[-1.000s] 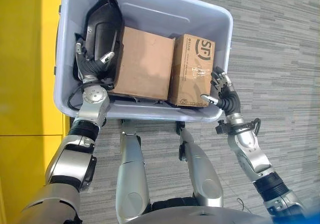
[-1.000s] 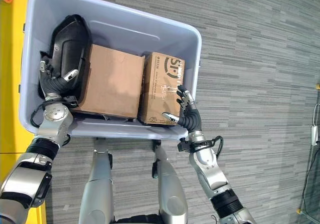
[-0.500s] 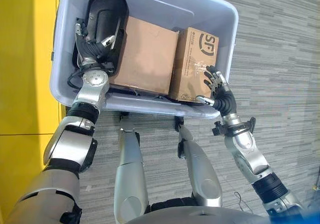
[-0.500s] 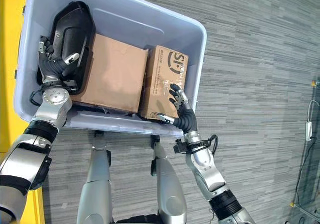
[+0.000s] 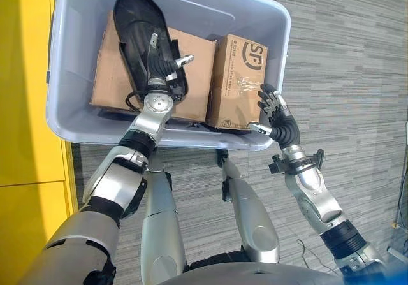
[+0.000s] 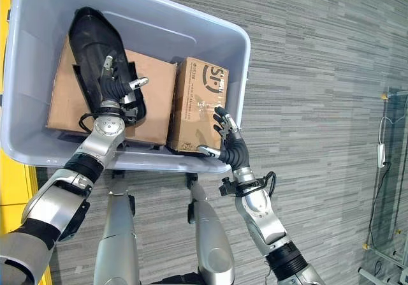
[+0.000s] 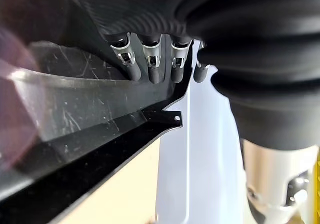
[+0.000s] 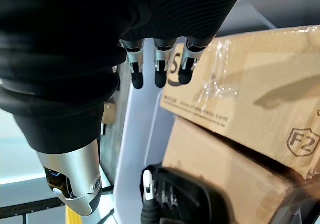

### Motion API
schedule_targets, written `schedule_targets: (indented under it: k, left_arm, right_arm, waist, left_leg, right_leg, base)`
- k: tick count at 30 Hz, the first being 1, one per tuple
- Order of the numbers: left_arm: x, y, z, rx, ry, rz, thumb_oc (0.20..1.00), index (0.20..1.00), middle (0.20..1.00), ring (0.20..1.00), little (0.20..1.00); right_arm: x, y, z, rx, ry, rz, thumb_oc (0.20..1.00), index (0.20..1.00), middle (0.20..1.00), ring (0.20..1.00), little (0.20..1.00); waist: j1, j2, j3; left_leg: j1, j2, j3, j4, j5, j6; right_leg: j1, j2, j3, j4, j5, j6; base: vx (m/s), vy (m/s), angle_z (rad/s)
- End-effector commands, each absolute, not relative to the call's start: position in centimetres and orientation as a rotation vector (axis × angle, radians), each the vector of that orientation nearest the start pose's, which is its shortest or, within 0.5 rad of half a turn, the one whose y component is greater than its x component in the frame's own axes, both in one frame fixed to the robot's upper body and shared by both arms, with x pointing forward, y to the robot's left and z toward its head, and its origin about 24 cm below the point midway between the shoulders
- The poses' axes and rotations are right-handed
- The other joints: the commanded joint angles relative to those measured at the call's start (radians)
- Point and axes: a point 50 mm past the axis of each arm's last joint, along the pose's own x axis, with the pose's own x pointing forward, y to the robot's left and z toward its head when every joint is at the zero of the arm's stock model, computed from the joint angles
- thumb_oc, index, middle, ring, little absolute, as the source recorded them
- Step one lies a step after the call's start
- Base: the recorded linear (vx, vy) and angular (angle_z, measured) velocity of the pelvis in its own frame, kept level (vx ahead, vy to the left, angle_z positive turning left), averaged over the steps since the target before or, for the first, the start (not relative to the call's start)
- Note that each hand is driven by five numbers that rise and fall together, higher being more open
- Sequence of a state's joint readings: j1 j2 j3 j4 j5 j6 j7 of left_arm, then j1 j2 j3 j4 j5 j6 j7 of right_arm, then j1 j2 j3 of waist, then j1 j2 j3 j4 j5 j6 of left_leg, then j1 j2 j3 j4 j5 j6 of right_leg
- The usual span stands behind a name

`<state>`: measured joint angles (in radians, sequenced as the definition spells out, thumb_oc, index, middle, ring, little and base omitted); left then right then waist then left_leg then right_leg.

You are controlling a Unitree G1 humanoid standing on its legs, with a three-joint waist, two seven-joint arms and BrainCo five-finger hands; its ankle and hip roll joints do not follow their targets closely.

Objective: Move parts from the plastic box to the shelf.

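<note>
Inside the pale plastic box (image 5: 70, 116), the left hand (image 5: 159, 62) rests on the black moulded part (image 5: 137, 30), fingers spread on it, above the large carton (image 5: 191, 74); the right hand (image 5: 275, 116), fingers spread, hovers beside the small carton (image 5: 239, 74).

The two eye views are looking steeply down from the head, side by side, both taking in the grey plastic box (image 5: 167, 68), the cardboard boxes in it and the striped floor (image 5: 344, 74); the right eye view is sitting slightly to one side, so it is showing more floor past the box. The left wrist view is looking along the left hand (image 7: 150, 58) from very close, facing the black part (image 7: 75, 108) and the box's pale wall. The right wrist view is looking along the right hand (image 8: 157, 66), very near the smaller cardboard box (image 8: 240, 93), which both eye views are also sharing.
</note>
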<state>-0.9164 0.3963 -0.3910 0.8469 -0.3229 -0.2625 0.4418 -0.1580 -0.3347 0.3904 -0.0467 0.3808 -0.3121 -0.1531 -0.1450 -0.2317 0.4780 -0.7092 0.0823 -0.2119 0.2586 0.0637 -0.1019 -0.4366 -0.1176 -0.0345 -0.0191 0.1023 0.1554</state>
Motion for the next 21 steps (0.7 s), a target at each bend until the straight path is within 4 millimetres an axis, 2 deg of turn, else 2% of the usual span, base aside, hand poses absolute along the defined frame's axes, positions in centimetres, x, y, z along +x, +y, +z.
schedule_targets:
  k: [1,6,10,13,15,20,21]
  left_arm:
    - [39.1,17.8,13.9,0.256,-0.219,0.231,1.0,1.0,1.0,1.0,1.0]
    - [38.9,17.8,14.2,0.182,-0.242,0.247,1.0,1.0,1.0,1.0,1.0]
    - [38.1,18.4,16.0,0.063,-0.346,0.281,1.0,1.0,1.0,1.0,1.0]
    - [37.1,18.5,16.9,0.013,-0.422,0.29,1.0,1.0,1.0,1.0,1.0]
    - [35.4,18.7,17.8,-0.022,-0.525,0.294,1.0,1.0,1.0,1.0,1.0]
    - [33.8,18.4,18.9,-0.008,-0.621,0.282,1.0,1.0,1.0,1.0,1.0]
    - [33.1,18.2,19.7,0.007,-0.674,0.276,1.0,1.0,1.0,1.0,1.0]
  right_arm:
    - [26.0,-12.9,12.7,0.122,-0.485,0.274,1.0,1.0,1.0,1.0,1.0]
    - [26.0,-12.9,12.7,0.119,-0.483,0.265,1.0,1.0,1.0,1.0,1.0]
    - [26.0,-13.4,12.7,0.115,-0.484,0.232,1.0,1.0,1.0,1.0,1.0]
    - [25.9,-13.7,12.7,0.107,-0.488,0.206,1.0,1.0,1.0,1.0,1.0]
    - [25.9,-14.3,12.9,0.094,-0.504,0.169,1.0,1.0,1.0,1.0,1.0]
    - [26.0,-14.8,13.1,0.077,-0.517,0.139,1.0,1.0,1.0,1.0,1.0]
    - [26.1,-14.9,13.3,0.069,-0.527,0.133,1.0,1.0,1.0,1.0,1.0]
  waist:
    - [0.024,-0.034,0.021]
    - [0.029,-0.03,0.018]
    - [0.043,-0.017,0.019]
    - [0.055,-0.006,0.023]
    - [0.077,0.006,0.028]
    - [0.093,0.017,0.027]
    - [0.102,0.022,0.028]
  left_leg:
    - [0.078,0.011,0.04,-0.041,-0.068,0.064]
    - [0.079,0.01,0.038,-0.046,-0.067,0.064]
    - [0.078,0.004,0.035,-0.05,-0.068,0.066]
    - [0.078,-0.001,0.034,-0.054,-0.068,0.067]
    - [0.087,-0.007,0.033,-0.059,-0.071,0.068]
    - [0.093,-0.012,0.031,-0.068,-0.069,0.071]
    - [0.097,-0.013,0.03,-0.072,-0.069,0.071]
  right_leg:
    - [0.09,-0.069,-0.028,0.05,-0.037,0.027]
    - [0.089,-0.067,-0.03,0.048,-0.042,0.025]
    - [0.095,-0.067,-0.035,0.047,-0.047,0.024]
    - [0.097,-0.069,-0.039,0.046,-0.051,0.023]
    - [0.104,-0.071,-0.045,0.046,-0.057,0.02]
    - [0.107,-0.072,-0.052,0.046,-0.06,0.019]
    - [0.109,-0.072,-0.054,0.046,-0.062,0.018]
  base:
    - [0.0,-0.018,-0.03]
    - [0.0,-0.016,-0.04]
    - [0.0,0.0,0.0]
    - [0.01,0.002,0.0]
    - [0.01,0.007,0.06]
    - [0.0,-0.004,0.02]
    - [0.0,-0.011,0.08]
